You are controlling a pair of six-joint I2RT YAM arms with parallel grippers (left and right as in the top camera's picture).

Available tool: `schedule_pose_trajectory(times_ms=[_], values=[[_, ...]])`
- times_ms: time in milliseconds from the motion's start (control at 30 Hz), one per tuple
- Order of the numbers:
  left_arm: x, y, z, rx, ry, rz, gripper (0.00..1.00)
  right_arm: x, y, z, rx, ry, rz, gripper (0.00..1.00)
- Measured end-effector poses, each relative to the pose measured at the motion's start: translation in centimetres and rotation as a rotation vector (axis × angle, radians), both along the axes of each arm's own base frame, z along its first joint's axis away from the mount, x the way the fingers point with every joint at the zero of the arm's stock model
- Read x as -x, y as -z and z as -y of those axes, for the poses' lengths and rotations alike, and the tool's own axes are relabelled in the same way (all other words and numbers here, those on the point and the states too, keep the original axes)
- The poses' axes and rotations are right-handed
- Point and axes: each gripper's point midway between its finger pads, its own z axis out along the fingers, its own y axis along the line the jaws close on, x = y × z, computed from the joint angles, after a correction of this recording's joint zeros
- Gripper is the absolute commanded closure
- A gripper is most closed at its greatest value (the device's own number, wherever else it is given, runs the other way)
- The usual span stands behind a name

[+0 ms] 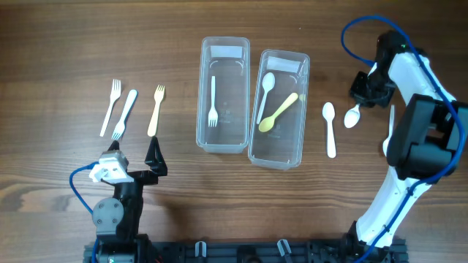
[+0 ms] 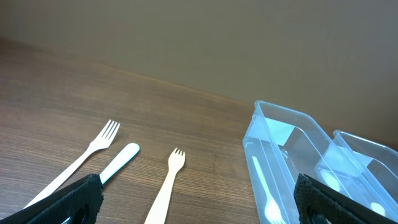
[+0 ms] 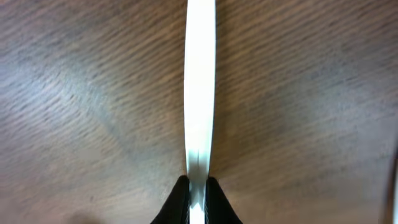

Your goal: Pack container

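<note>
The left container (image 1: 222, 150) holds one white fork (image 1: 213, 102). The right container (image 1: 276, 162), just beside it, holds a white spoon (image 1: 265, 91) and a yellow spoon (image 1: 278, 112), so the packing looks partly done. To the right, another white spoon (image 1: 330, 129) lies loose on the table. Beyond it, the right gripper (image 3: 198, 196) is clamped on the handle of a further spoon (image 1: 352, 117). On the left, a white fork (image 1: 110, 107), a second white piece (image 1: 125, 115) and a yellow fork (image 1: 156, 111) wait unpacked. The left gripper (image 1: 134, 155) sits near them, jaws wide apart and empty.
</note>
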Motion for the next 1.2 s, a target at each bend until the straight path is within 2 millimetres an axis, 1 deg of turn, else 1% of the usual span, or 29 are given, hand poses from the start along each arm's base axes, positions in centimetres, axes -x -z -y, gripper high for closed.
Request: schedule_pose_trajectory(times_ms=[33, 100, 200, 233, 267, 300, 333, 400, 467, 533, 567, 667, 700, 767, 800, 833, 867, 933, 967, 1000, 1033, 1067, 1133, 1200], values=[[0.0, 0.0, 0.0, 0.0, 0.0, 0.0, 0.0, -0.1, -0.4, 0.0, -0.004, -0.001, 0.0, 0.96], [0.0, 0.0, 0.0, 0.0, 0.0, 0.0, 0.0, -1.3, -3.0, -0.3, -0.025, -0.009, 0.025, 0.96], [0.0, 0.0, 0.0, 0.0, 0.0, 0.0, 0.0, -3.5, -7.9, -1.5, -0.099, -0.037, 0.111, 0.96], [0.0, 0.0, 0.0, 0.0, 0.0, 0.0, 0.0, -4.0, -9.5, -2.2, -0.128, -0.048, 0.143, 0.96], [0.0, 0.0, 0.0, 0.0, 0.0, 0.0, 0.0, -4.3, -10.7, -2.8, -0.148, -0.057, 0.168, 0.96], [0.0, 0.0, 0.0, 0.0, 0.0, 0.0, 0.0, -4.3, -12.2, -3.7, -0.178, -0.07, 0.193, 0.96], [0.0, 0.0, 0.0, 0.0, 0.0, 0.0, 0.0, -4.1, -13.3, -4.5, -0.197, -0.082, 0.206, 0.96], [0.0, 0.0, 0.0, 0.0, 0.0, 0.0, 0.0, -3.0, -15.8, -6.7, -0.239, -0.123, 0.223, 0.96], [0.0, 0.0, 0.0, 0.0, 0.0, 0.0, 0.0, -1.7, -17.5, -9.0, -0.268, -0.17, 0.219, 0.96], [0.0, 0.0, 0.0, 0.0, 0.0, 0.0, 0.0, -0.3, -18.6, -11.4, -0.292, -0.223, 0.201, 0.96], [0.0, 0.0, 0.0, 0.0, 0.0, 0.0, 0.0, 0.6, -18.8, -13.1, -0.309, -0.258, 0.174, 0.96], [0.0, 0.0, 0.0, 0.0, 0.0, 0.0, 0.0, 2.4, -18.7, -16.0, -0.326, -0.323, 0.11, 0.96], [0.0, 0.0, 0.0, 0.0, 0.0, 0.0, 0.0, 2.8, -18.6, -16.7, -0.329, -0.338, 0.094, 0.96], [0.0, 0.0, 0.0, 0.0, 0.0, 0.0, 0.0, 3.5, -18.6, -18.4, -0.332, -0.381, 0.073, 0.91], [0.0, 0.0, 0.0, 0.0, 0.0, 0.0, 0.0, 3.8, -18.6, -19.2, -0.334, -0.403, 0.068, 0.85], [0.0, 0.0, 0.0, 0.0, 0.0, 0.0, 0.0, 4.1, -18.6, -20.1, -0.334, -0.426, 0.064, 0.71], [0.0, 0.0, 0.0, 0.0, 0.0, 0.0, 0.0, 4.3, -18.6, -20.8, -0.337, -0.444, 0.061, 0.45], [0.0, 0.0, 0.0, 0.0, 0.0, 0.0, 0.0, 4.6, -18.6, -21.8, -0.34, -0.468, 0.059, 0.37], [0.0, 0.0, 0.0, 0.0, 0.0, 0.0, 0.0, 4.5, -18.6, -22.2, -0.339, -0.482, 0.067, 0.3], [0.0, 0.0, 0.0, 0.0, 0.0, 0.0, 0.0, 4.4, -18.7, -22.4, -0.339, -0.49, 0.074, 0.14], [0.0, 0.0, 0.0, 0.0, 0.0, 0.0, 0.0, 4.3, -18.7, -22.4, -0.338, -0.493, 0.079, 0.07], [0.0, 0.0, 0.0, 0.0, 0.0, 0.0, 0.0, 4.1, -18.7, -22.4, -0.334, -0.492, 0.087, 0.0], [0.0, 0.0, 0.0, 0.0, 0.0, 0.0, 0.0, 3.5, -18.6, -22.1, -0.316, -0.492, 0.106, 0.0], [0.0, 0.0, 0.0, 0.0, 0.0, 0.0, 0.0, 3.0, -18.5, -21.2, -0.276, -0.479, 0.117, 0.0]])
